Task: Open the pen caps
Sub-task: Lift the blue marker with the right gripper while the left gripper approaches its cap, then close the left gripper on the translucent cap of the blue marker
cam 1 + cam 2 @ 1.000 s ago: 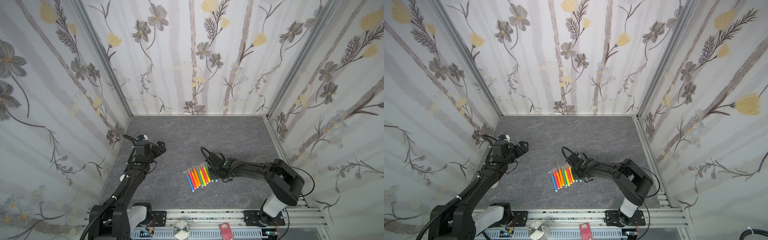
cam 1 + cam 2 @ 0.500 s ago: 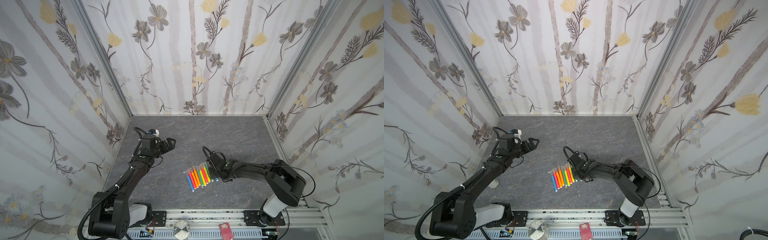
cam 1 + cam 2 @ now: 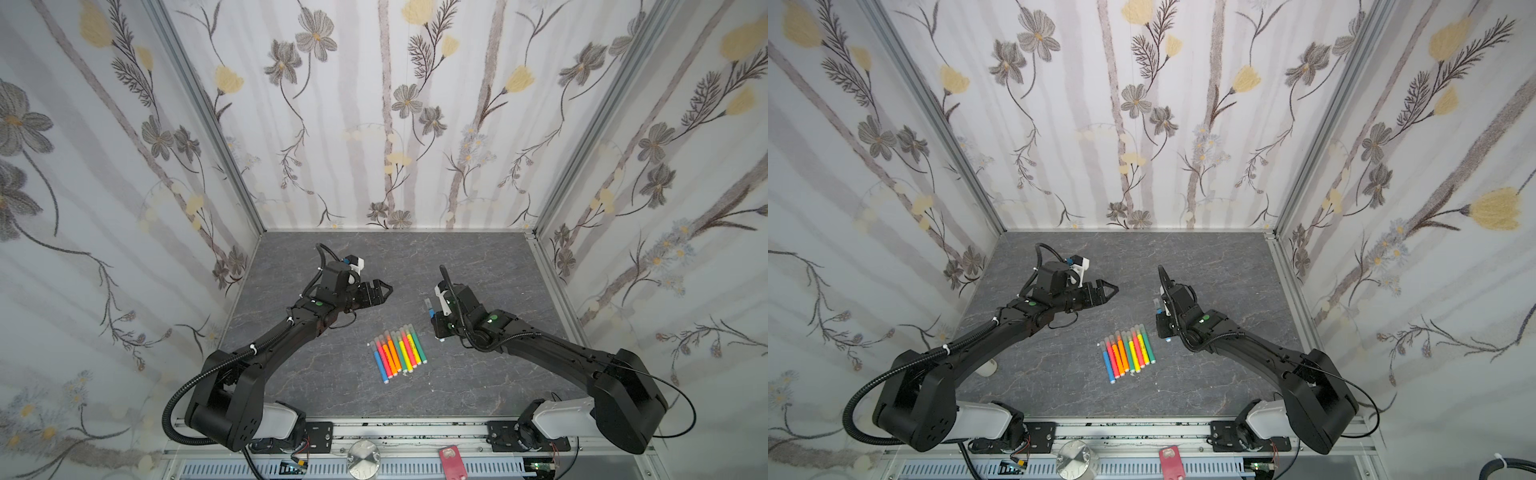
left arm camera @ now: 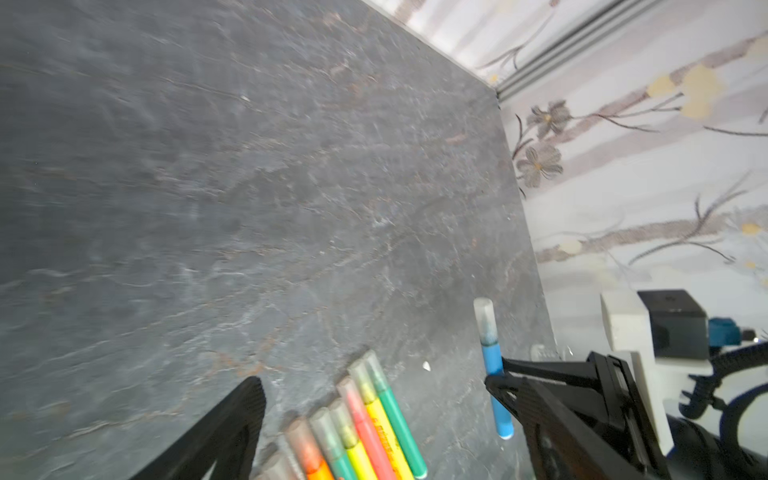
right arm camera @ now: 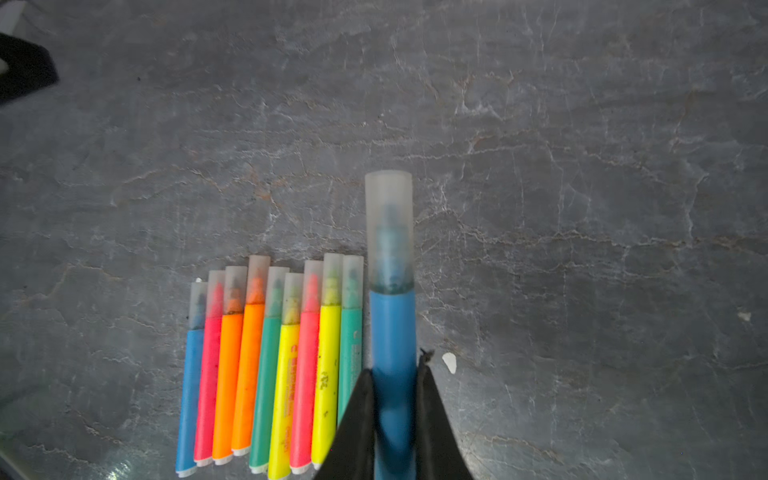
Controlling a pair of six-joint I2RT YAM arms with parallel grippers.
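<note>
My right gripper is shut on a blue pen and holds its barrel off the table, just right of the row. The pen's translucent cap is still on and points away from the fingers. Several capped pens lie side by side in a row mid-table, seen in both top views. Their pen caps all face the far wall. My left gripper hovers open and empty behind the row on its left. In the left wrist view the held blue pen shows beside one of my left fingertips.
Flowered walls close in the dark stone-patterned table on three sides. A small white speck lies right of the row. A red object and a metal knob sit on the front rail.
My right gripper closed on the blue pen at the right end of the row and lifted it. My left arm swung from the left side towards the middle of the table.
</note>
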